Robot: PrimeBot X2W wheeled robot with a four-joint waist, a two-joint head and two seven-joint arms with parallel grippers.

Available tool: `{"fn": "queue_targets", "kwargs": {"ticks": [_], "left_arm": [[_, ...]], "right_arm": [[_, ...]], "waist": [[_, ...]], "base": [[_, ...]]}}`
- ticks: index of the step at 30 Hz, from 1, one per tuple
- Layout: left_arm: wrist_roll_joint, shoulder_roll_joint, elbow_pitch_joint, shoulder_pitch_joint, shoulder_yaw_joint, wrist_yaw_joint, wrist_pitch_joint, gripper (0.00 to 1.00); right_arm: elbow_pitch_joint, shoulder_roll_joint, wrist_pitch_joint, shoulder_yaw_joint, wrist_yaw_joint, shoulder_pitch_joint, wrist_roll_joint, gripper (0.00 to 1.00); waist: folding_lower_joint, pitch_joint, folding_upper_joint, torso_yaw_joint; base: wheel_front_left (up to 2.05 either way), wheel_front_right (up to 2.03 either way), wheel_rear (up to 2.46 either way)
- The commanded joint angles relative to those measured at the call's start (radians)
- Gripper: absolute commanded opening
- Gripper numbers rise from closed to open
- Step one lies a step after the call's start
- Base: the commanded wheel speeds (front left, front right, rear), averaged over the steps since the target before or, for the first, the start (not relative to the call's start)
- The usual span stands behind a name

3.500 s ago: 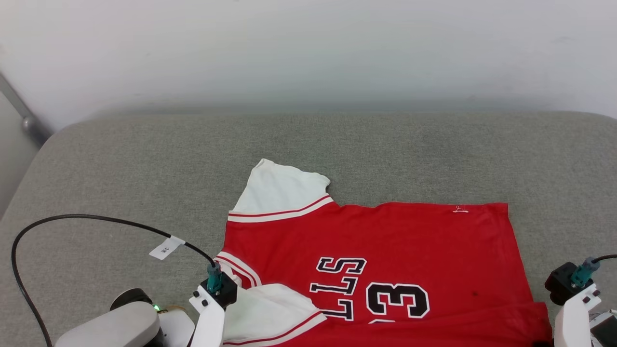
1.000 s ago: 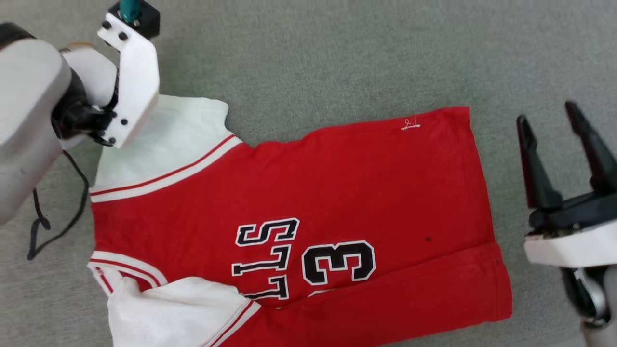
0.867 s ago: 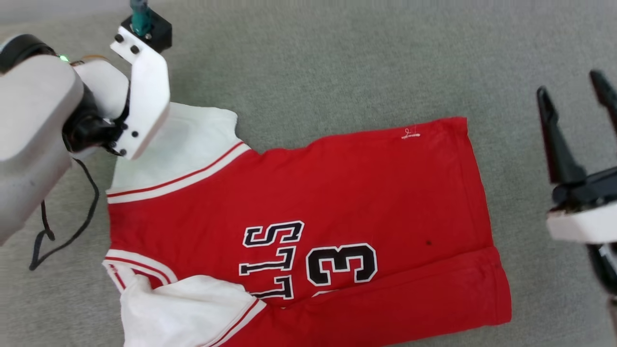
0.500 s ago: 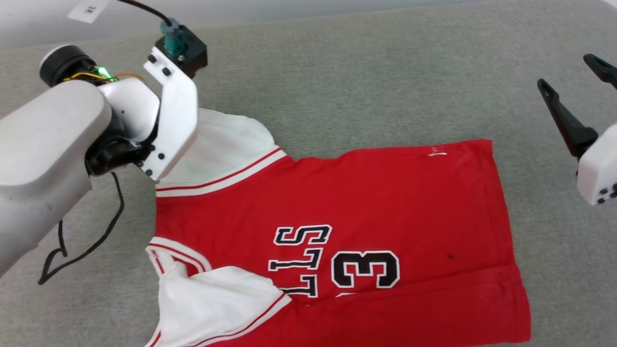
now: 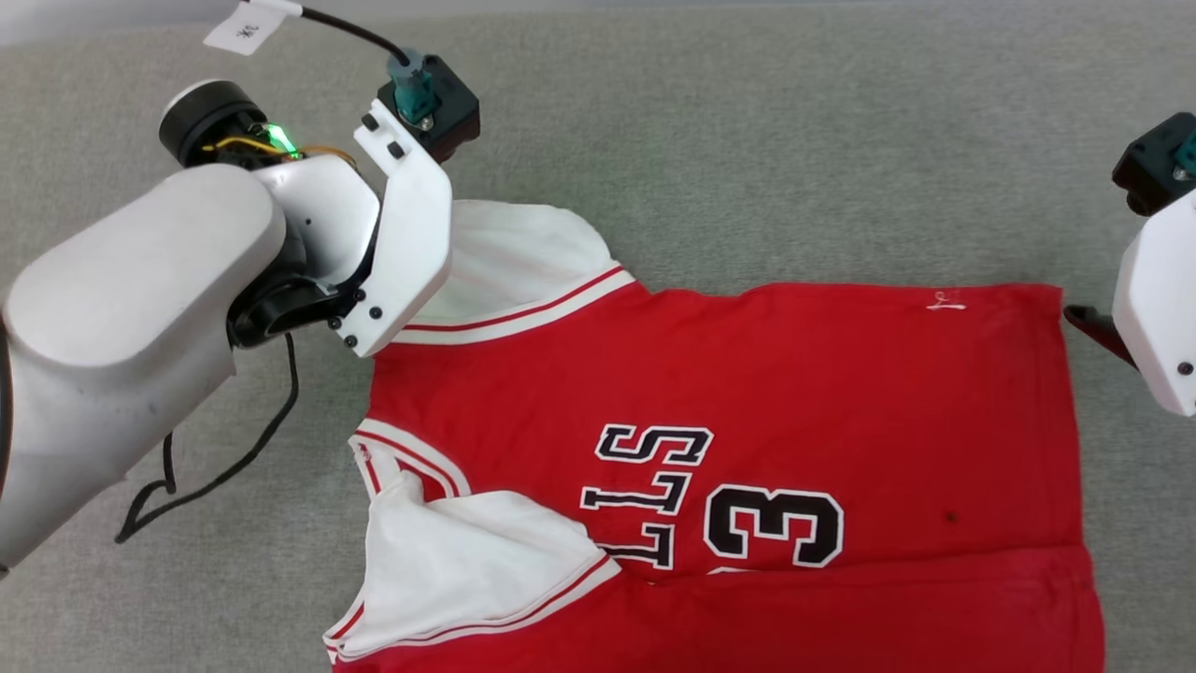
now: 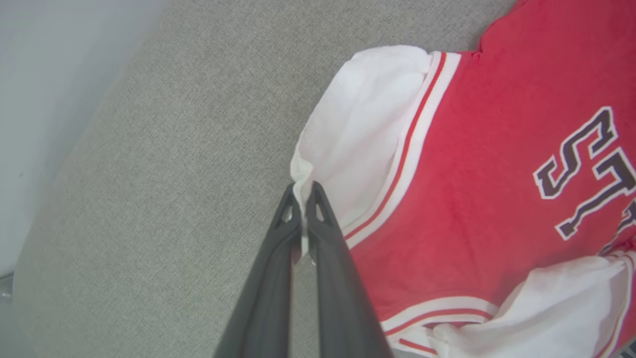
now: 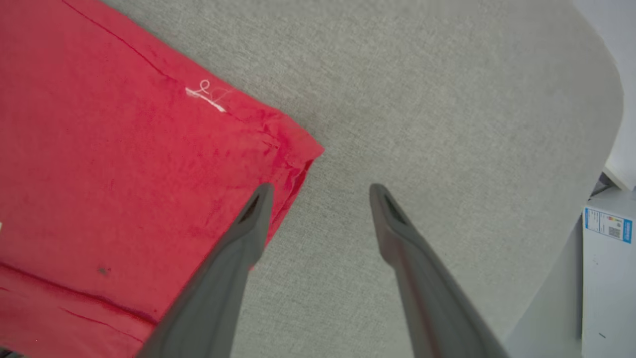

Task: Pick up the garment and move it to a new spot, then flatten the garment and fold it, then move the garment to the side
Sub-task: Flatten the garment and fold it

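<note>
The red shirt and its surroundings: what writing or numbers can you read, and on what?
"LLS": black letters, sideways, on the garment; the folded-over part covers whatever comes before.
"3": large black numeral beside them.
Cable tag: marks too small to read.
Sticker on the white box: too blurred to read.

garment (image 5: 747, 374) printed "LLS" and "3", cable tag (image 5: 243, 26) mark seemingly unreadable

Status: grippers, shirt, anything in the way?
Left gripper shut on garment, white sleeve edge. Right gripper open at hem corner. Garment spread on grey cushion. Nothing blocking.
</note>
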Motion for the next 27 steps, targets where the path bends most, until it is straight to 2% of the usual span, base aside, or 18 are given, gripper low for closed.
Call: {"fn": "queue_targets", "kwargs": {"ticks": [1, 4, 8, 15, 16, 17, 27], "left_arm": [[0.006, -0.005, -0.001, -0.014, 0.001, 0.003, -0.006, 0.00], [0.009, -0.012, -0.007, -0.025, 0.000, 0.003, -0.009, 0.00], [0.015, -0.021, -0.016, -0.045, 0.000, 0.003, -0.015, 0.00], [0.020, -0.028, -0.007, -0.057, -0.001, 0.003, -0.030, 0.00], [0.023, -0.028, -0.004, -0.055, -0.001, 0.003, -0.031, 0.00], [0.025, -0.029, -0.001, -0.053, -0.001, 0.003, -0.031, 0.00], [0.026, -0.047, 0.017, 0.036, -0.002, 0.003, -0.089, 0.00]], "right_arm": [[0.014, 0.011, 0.010, 0.007, -0.001, -0.015, 0.009, 1.00], [0.066, 0.024, 0.027, 0.021, -0.001, -0.034, 0.009, 1.00], [0.141, 0.063, -0.004, 0.021, -0.001, -0.038, 0.012, 1.00], [0.220, 0.110, -0.035, 0.098, -0.001, 0.005, 0.044, 1.00], [0.224, 0.110, -0.046, 0.105, -0.001, 0.005, 0.048, 0.62], [0.226, 0.109, -0.065, 0.106, -0.001, 0.002, 0.051, 0.00], [0.211, 0.064, -0.281, 0.151, -0.001, -0.012, 0.054, 0.00]], "waist": [[0.0000, 0.020, 0.0000, 0.017], [0.0000, 0.046, 0.0000, 0.032], [0.0000, 0.081, 0.0000, 0.049], [0.0000, 0.114, 0.0000, 0.054], [0.0000, 0.114, 0.0000, 0.053], [0.0000, 0.113, 0.0000, 0.052], [0.0000, -0.020, 0.0000, 0.034]], "base": [[0.00, 0.00, 0.00], [0.00, 0.00, 0.00], [0.00, 0.00, 0.00], [0.00, 0.00, 0.00], [0.00, 0.00, 0.00], [0.00, 0.00, 0.00], [0.00, 0.00, 0.00]]}}
